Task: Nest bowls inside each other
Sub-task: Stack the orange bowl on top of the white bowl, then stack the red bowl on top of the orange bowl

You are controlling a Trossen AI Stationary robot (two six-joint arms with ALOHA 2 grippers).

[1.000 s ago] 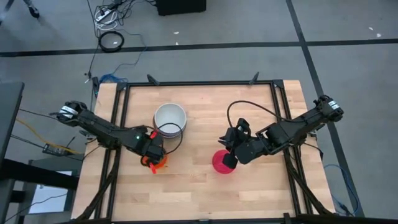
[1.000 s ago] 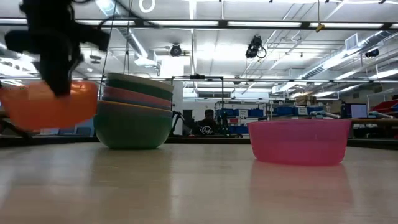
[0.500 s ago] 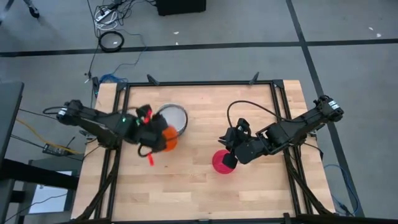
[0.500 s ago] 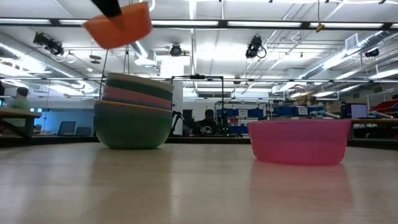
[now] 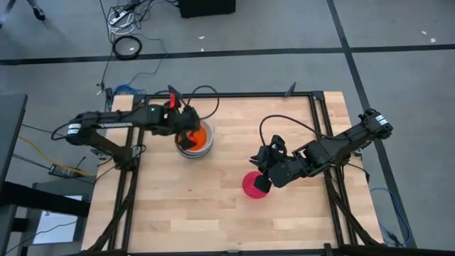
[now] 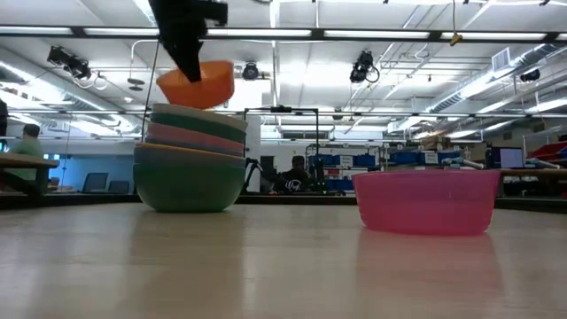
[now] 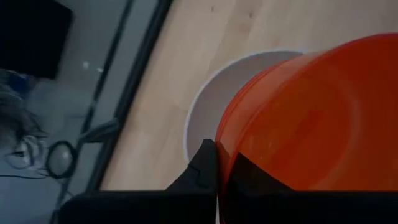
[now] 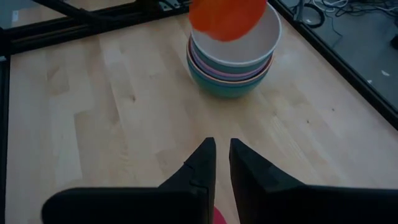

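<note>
So the left end effector (image 5: 186, 135) has swung the orange bowl (image 5: 199, 134) up off the near-left part of the counter (image 5: 234, 213) and over to the stack of nested bowls (image 6: 189, 164), which sits toward the far left. A second ago the bowl was low beside the stack; now it hangs tilted just above the white bowl (image 8: 252, 46) on top, fingers pinched tight on its rim. In the low view there's no visible gap between orange and stack, but the bowl is still held tilted, so I'd say it isn't dropped in yet, just lined up for the drop.

The right end effector (image 5: 263, 182) hasn't budged: it's parked over the pink bowl (image 5: 253, 185) mid-counter, fingers nearly together, and I can't tell whether they actually grip its rim.
</note>
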